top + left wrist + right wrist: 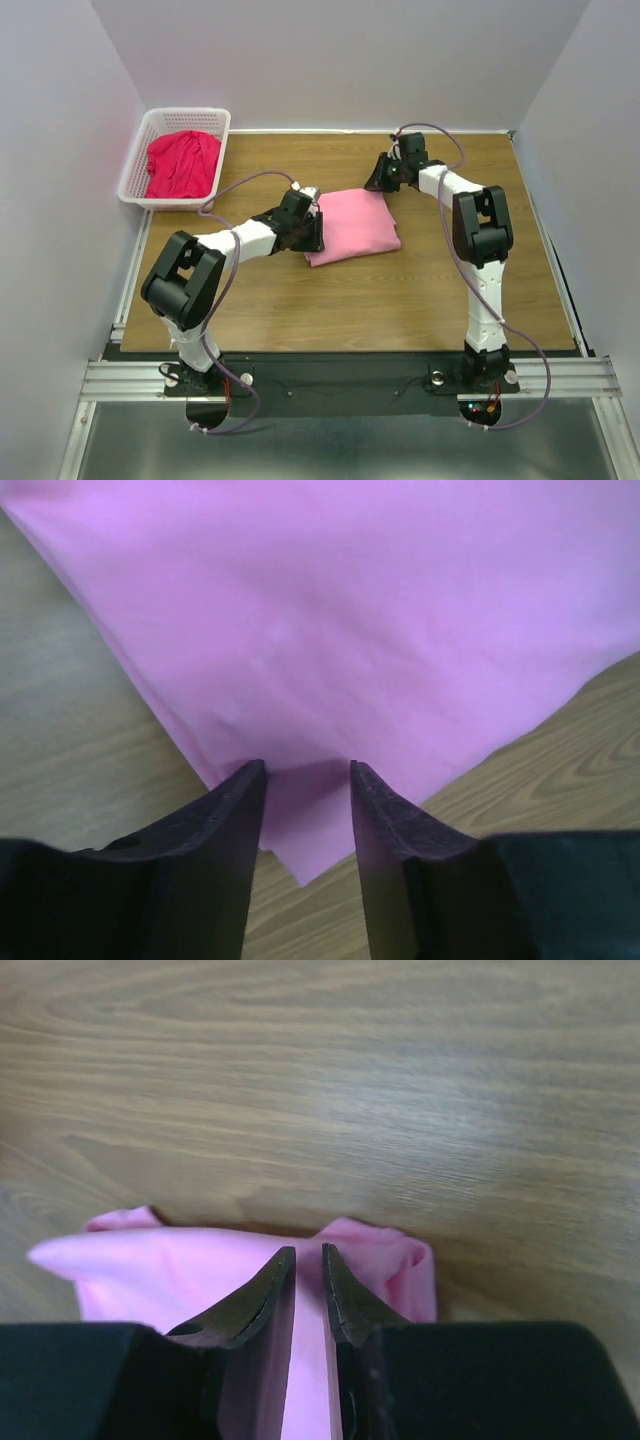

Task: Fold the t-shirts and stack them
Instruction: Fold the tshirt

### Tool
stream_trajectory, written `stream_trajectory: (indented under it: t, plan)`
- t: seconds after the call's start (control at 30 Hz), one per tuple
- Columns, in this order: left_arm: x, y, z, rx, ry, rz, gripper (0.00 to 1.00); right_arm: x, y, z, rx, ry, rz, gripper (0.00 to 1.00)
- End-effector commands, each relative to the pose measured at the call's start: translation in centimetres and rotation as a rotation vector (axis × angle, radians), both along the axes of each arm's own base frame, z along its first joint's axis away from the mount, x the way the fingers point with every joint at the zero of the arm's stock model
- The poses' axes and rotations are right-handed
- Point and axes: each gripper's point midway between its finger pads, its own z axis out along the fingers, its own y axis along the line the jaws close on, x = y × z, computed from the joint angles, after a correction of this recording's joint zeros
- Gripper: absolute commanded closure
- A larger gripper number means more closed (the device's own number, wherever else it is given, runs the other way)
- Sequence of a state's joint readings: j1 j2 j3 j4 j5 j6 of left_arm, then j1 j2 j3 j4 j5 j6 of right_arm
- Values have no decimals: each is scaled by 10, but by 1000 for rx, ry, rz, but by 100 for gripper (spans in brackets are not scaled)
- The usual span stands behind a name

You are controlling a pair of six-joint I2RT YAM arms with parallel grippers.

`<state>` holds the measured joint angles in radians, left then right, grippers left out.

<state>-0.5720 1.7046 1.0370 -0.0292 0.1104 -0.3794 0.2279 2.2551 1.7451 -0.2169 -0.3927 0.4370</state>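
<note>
Two claws at folded pink shirt [352,225], which lies well right of basket [186,113]. My left claw [307,767] spread, straddling basket-side corner. My right claw [308,1249] nearly pressed together at edge away from basket; pinch unclear. Risk: uneven tug drags fold open, or cotton slips out. Red shirt [183,165] bunched inside basket.

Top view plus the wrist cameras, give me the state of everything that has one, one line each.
pink t-shirt: folded, lying flat on the table.
red t-shirt: unfolded, bunched up in the basket.
basket: upright, holding the red t-shirt.
left gripper: open, jaws astride a corner of the pink t-shirt.
right gripper: jaws nearly together at the pink t-shirt's edge; whether they pinch cloth cannot be told.
</note>
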Motion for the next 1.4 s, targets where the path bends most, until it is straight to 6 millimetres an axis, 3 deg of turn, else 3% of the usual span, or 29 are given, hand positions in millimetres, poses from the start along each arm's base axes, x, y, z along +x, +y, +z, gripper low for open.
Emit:
stream_trajectory:
  t: [0.0,0.07,0.17,0.2,0.23,0.27,0.3,0.33,0.43,0.47,0.57,0.6,0.63,0.73,0.77,0.93,1.0,1.07,1.13,1.23,1.27,1.37]
  plan:
    - [-24,-3,-23,-9,79,-19,54,24,-13,6,4,-60,-16,78]
    - [-32,8,-31,19,89,-4,62,26,-18,7,3,-65,-13,78]
    - [-30,25,-20,60,34,28,65,21,-26,33,14,-103,-6,78]
    - [-28,28,-15,65,15,36,65,18,-27,59,20,-146,-1,77]
    - [-26,30,-8,63,-7,42,65,14,-26,69,25,-163,9,76]
    - [-24,33,2,57,-37,49,64,2,-25,68,35,-147,28,75]
    - [-22,31,9,45,-57,49,62,-5,-25,95,52,-184,32,74]
    - [-22,28,19,20,-79,42,58,-21,-22,87,69,-150,52,74]
    - [-15,14,38,-72,-124,40,56,-47,-17,97,138,-149,80,74]
    - [-16,2,47,-132,-135,16,56,-68,-13,99,179,-146,103,74]
    - [-18,-17,43,-176,-113,-31,57,-93,-12,92,206,-128,127,76]
    - [-20,-21,37,-172,-97,-42,58,-104,-14,76,201,-87,126,77]
    - [-35,-23,-2,-147,46,-38,69,-115,-19,46,179,-62,107,80]
    - [-50,-13,-33,-104,148,-7,80,-117,-26,25,149,-36,80,82]
    - [-58,-5,-43,-86,176,12,88,-118,-28,18,139,-25,70,82]
    - [-62,29,-52,-28,182,101,88,-131,-46,-24,100,57,8,86]
    - [-64,37,-57,1,193,106,88,-136,-50,-31,87,70,-3,86]
    - [-63,41,-56,18,183,107,88,-141,-49,-24,101,65,6,86]
    - [-59,41,-49,17,155,104,88,-142,-44,1,138,23,26,86]
    - [-47,35,-18,-32,67,95,78,-145,-31,37,219,-19,85,85]
    - [-37,29,6,-80,-9,87,70,-146,-23,55,255,-44,117,85]
    - [-29,13,44,-189,-113,39,68,-159,0,78,331,-63,231,86]
